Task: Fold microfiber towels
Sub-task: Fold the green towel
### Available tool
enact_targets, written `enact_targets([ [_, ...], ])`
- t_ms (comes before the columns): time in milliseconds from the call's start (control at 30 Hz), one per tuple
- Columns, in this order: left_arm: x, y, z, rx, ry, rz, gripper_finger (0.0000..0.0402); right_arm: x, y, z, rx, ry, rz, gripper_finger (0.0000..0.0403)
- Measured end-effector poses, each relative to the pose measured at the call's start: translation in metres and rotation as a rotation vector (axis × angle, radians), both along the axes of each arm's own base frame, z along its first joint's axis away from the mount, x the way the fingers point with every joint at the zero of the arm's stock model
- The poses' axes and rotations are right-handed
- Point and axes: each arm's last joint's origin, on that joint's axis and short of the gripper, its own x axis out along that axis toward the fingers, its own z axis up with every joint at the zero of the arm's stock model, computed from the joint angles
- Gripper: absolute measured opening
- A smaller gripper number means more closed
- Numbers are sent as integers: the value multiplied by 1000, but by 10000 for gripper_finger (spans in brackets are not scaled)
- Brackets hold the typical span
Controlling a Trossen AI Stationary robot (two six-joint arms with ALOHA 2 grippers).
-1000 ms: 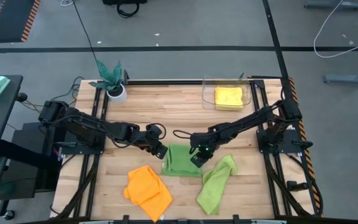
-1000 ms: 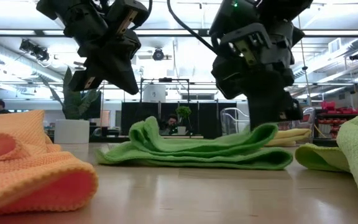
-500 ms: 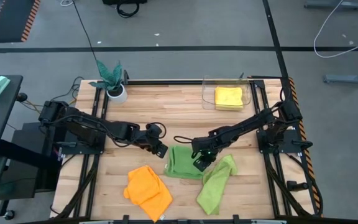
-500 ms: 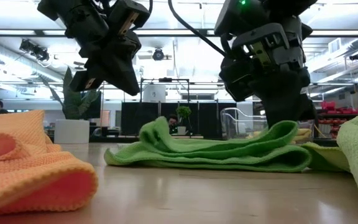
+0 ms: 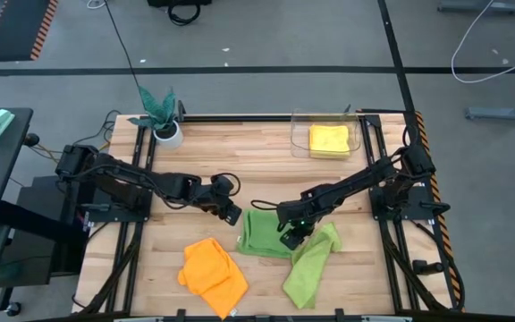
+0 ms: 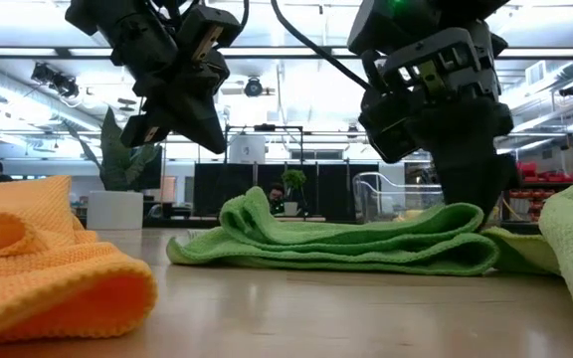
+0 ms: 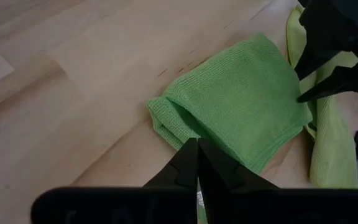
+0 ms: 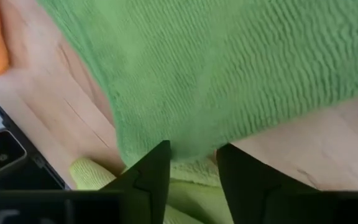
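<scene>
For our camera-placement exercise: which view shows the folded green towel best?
The left wrist view: the folded green towel lies mostly in view, layers visible. High view shows it small, low view only edge-on, right wrist view just its weave.

Table (image 5: 240, 148) of pale, smooth, satin-finished wood planks with a black metal frame; folded green towel (image 5: 265, 231), second green towel (image 5: 309, 266), orange towel (image 5: 213, 273) and yellow towel (image 5: 328, 140), all matt, ribbed, fuzzy cloth.
</scene>
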Motion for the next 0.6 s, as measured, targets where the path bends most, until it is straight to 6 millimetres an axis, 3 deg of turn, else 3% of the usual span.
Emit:
enact_targets([
  [167,0,0,0,16,1,-18,26,-6,-1,3,2,37,11,158],
  [300,0,1,0,26,2,-24,20,-13,-3,20,-6,20,7,160],
  [500,1,8,0,53,0,-5,11,-13,-9,47,-118,-157,-67,158],
  [600,1,12,0,60,0,11,12,-3,-16,49,-146,-242,-110,147],
])
